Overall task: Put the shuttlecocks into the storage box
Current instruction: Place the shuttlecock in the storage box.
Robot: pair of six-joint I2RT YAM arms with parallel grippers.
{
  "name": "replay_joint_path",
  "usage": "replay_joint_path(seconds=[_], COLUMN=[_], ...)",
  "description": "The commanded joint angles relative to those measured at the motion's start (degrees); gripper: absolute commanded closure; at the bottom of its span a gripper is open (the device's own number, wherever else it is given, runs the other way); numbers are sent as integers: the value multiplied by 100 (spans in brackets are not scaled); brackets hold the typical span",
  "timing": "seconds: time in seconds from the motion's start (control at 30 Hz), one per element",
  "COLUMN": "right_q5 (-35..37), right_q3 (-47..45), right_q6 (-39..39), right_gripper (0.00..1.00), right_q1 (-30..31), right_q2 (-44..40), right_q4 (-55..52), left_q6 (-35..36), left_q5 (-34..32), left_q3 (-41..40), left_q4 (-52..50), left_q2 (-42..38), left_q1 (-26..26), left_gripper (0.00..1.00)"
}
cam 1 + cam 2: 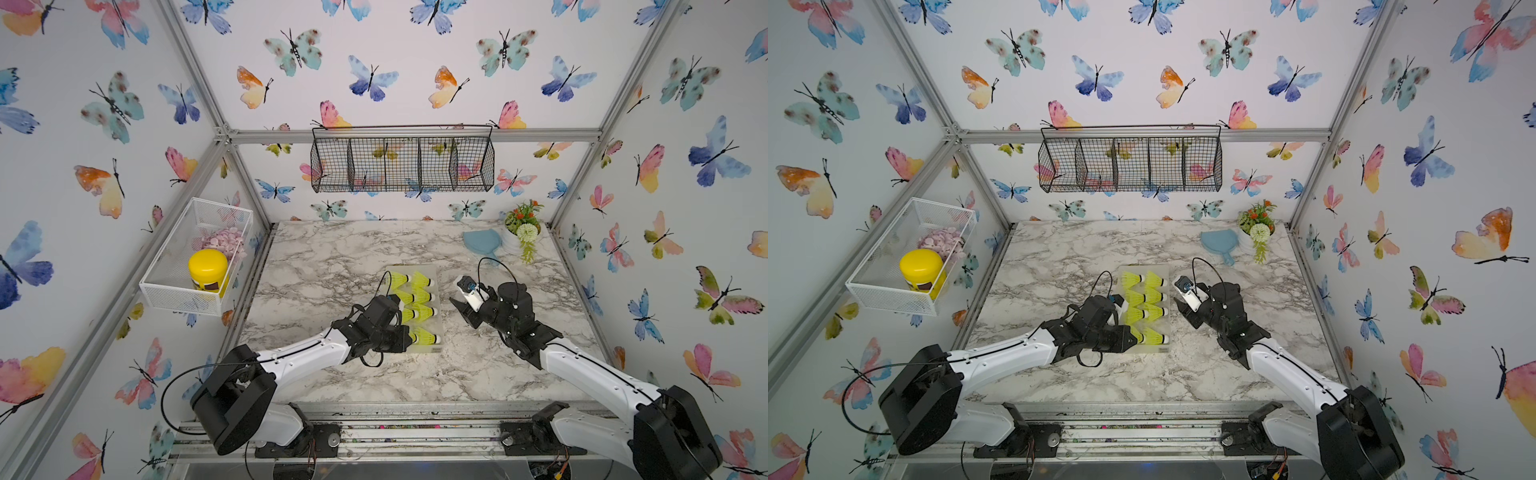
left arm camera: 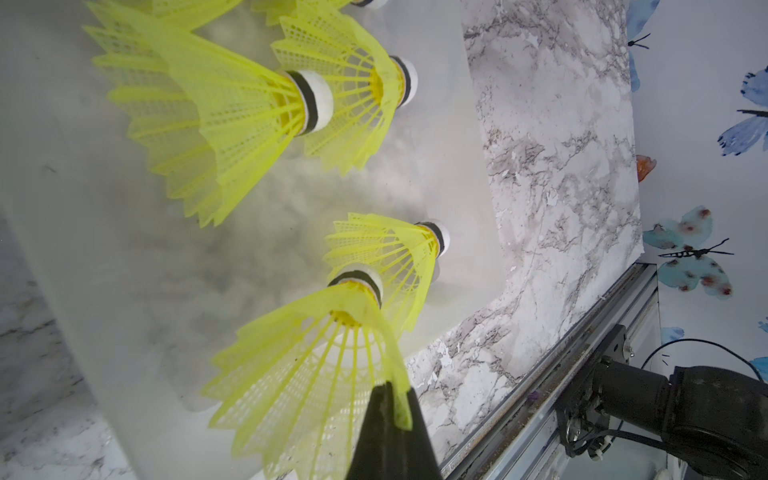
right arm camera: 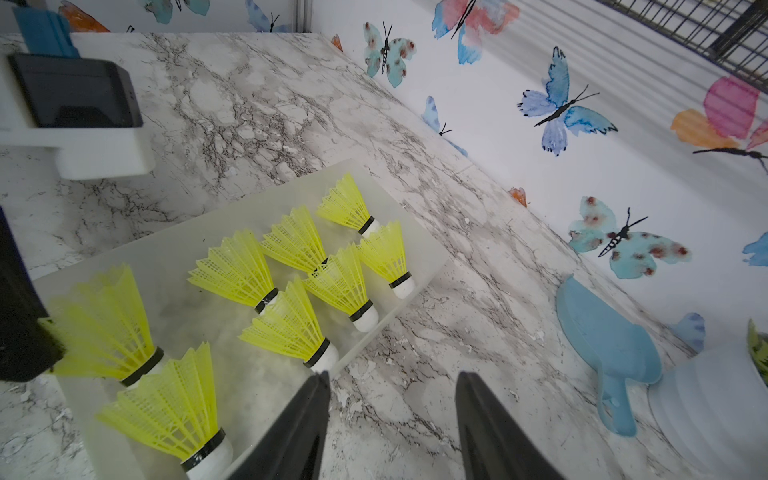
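**A:** Where is the storage box (image 1: pixel 428 350)?

**B:** In the middle of the worktop (image 1: pixel 332 257). In both top views its long sides run from 12 to 6 o'clock. Eight shuttlecocks (image 3: pixel 237 270) lie inside it in four pairs, white tips toward 3 o'clock and skirts toward 9.

**A:** And the left tool?

**B:** The left tool (image 2: pixel 390 399) reaches in from about 8 o'clock of the box, over its 6 o'clock end. Its jaws are pinched narrow on the skirt rim of the end shuttlecock (image 2: pixel 316 374), the 9 o'clock one of the last pair. That one's tip lies against its neighbour's skirt. I cannot tell whether it rests on the box floor or is slightly lifted.

**A:** What about the right tool?

**B:** The right tool (image 3: pixel 395 415) hangs over bare worktop just beside the box's 3 o'clock wall. Its jaws stand partly apart with nothing between them.

**A:** Anything else on the worktop?

**B:** A blue scoop (image 3: pixel 602 345) and a potted plant (image 1: pixel 523 226) sit side by side at about 1 o'clock, well apart from the box.
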Motion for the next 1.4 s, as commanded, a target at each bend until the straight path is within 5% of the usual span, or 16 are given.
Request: replay_joint_path(seconds=[0.0, 0.53, 1.07, 1.37], right_q5=[25, 7, -10, -27], right_q3=[-18, -27, -27, -12], right_q6=[9, 20, 27, 43], right_gripper=[45, 45, 45, 45], right_q1=[32, 32, 31, 30], right_q2=[36, 50, 36, 64], right_q4=[-86, -121, -152, -149], left_q6=[-6, -23, -69, -13], left_q5=[245, 353, 5, -218], left_q3=[-68, -103, -229, -248], left_q4=[185, 391, 332, 198], left_q2=[93, 245, 232, 294], left_q1=[52, 88, 96, 100], left_gripper=[100, 100, 59, 48])
